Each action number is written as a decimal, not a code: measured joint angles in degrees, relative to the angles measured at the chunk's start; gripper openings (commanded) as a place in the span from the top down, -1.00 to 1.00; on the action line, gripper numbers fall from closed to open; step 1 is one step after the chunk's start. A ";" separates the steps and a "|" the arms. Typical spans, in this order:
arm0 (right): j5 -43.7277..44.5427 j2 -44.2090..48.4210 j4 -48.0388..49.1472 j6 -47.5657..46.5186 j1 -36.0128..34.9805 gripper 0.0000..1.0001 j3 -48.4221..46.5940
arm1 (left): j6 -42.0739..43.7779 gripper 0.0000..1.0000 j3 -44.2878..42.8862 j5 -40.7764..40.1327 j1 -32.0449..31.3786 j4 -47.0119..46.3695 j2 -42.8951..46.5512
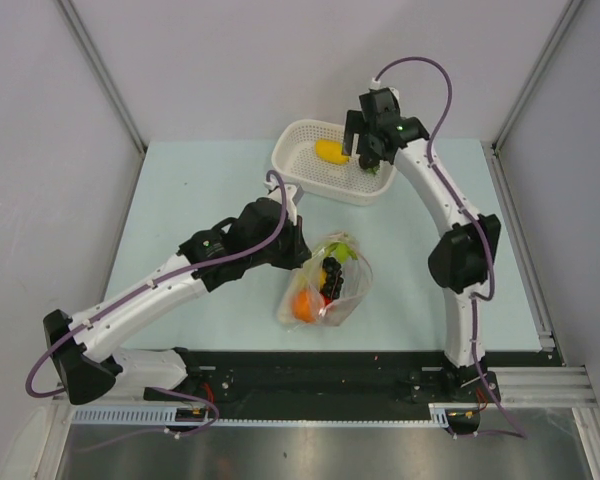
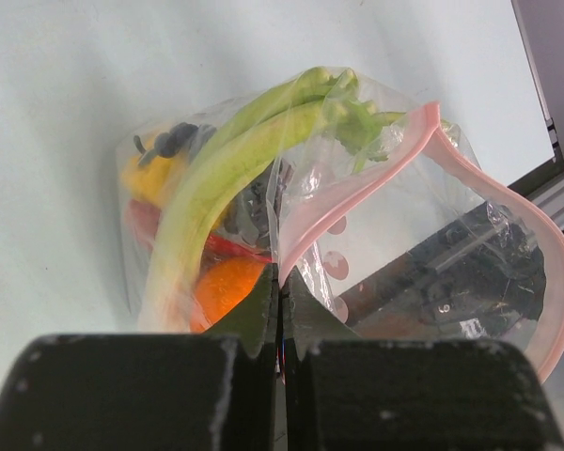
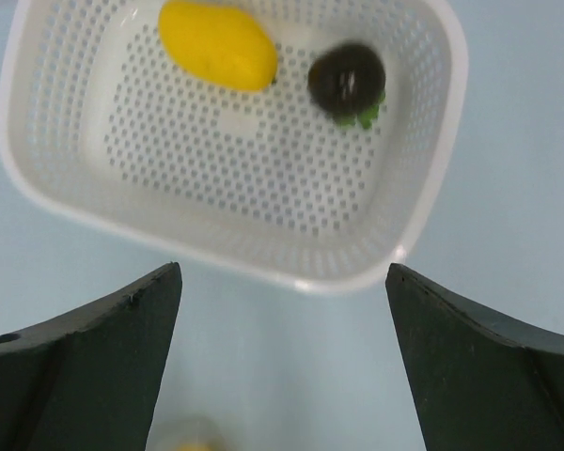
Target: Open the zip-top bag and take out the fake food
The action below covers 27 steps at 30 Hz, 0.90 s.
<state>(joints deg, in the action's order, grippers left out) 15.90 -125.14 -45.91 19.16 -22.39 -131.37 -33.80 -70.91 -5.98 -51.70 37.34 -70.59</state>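
Note:
The zip-top bag point(image 1: 330, 290) lies on the table's middle, its pink zip strip point(image 2: 470, 174) spread open in a loop. Inside it are a long green-white stalk point(image 2: 227, 169), an orange point(image 2: 224, 287), a red piece point(image 2: 143, 218), a yellow piece point(image 2: 150, 177) and dark grapes point(image 2: 174, 139). My left gripper point(image 2: 280, 282) is shut on the bag's pink edge; in the top view it point(image 1: 308, 256) is at the bag's left side. My right gripper point(image 1: 368, 156) is open and empty above the basket's right end; it also shows in the right wrist view point(image 3: 282, 282).
The white perforated basket point(image 1: 302, 135) stands at the back centre and holds a yellow lemon point(image 3: 216, 45) and a dark round fruit point(image 3: 346, 80). Metal frame rails run along the table's right side point(image 1: 525, 260) and near edge.

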 measured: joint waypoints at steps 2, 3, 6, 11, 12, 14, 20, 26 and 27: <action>-0.57 6.58 -2.78 0.61 -1.64 -0.82 5.33 | 0.04 0.99 0.00 0.15 0.00 -0.07 -0.02; -0.76 9.70 -3.93 0.63 -2.64 -0.75 7.78 | 0.28 0.99 0.00 0.17 0.00 -0.13 -0.04; -1.16 23.17 -5.68 0.33 -8.28 -0.67 17.81 | 0.44 1.00 -0.17 0.22 0.00 -0.42 -0.42; -4.87 41.79 -5.35 3.32 -19.15 0.06 29.20 | 0.42 0.99 -0.92 0.37 0.02 -0.46 -1.22; -6.27 45.35 -4.94 5.11 -20.98 0.14 32.15 | 0.42 0.99 -1.03 0.44 0.02 -0.57 -1.33; -7.80 49.00 -3.43 7.52 -23.78 0.37 36.98 | 0.37 0.99 -1.16 0.79 0.02 -1.03 -1.55; -8.02 47.23 -1.86 13.51 -29.81 0.58 47.15 | 0.28 0.99 -2.14 1.42 0.02 -2.16 -1.81; -7.28 43.52 -0.98 16.20 -30.05 0.55 52.41 | 0.26 0.99 -4.39 1.86 0.02 -3.04 -2.29; -7.32 43.56 -0.46 16.65 -29.81 0.53 52.94 | 0.24 0.99 -4.68 1.86 0.02 -3.10 -2.49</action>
<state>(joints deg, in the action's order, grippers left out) 8.58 -81.58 -46.37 35.81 -52.21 -78.43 -33.56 -75.59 -4.12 -51.68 34.24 -73.08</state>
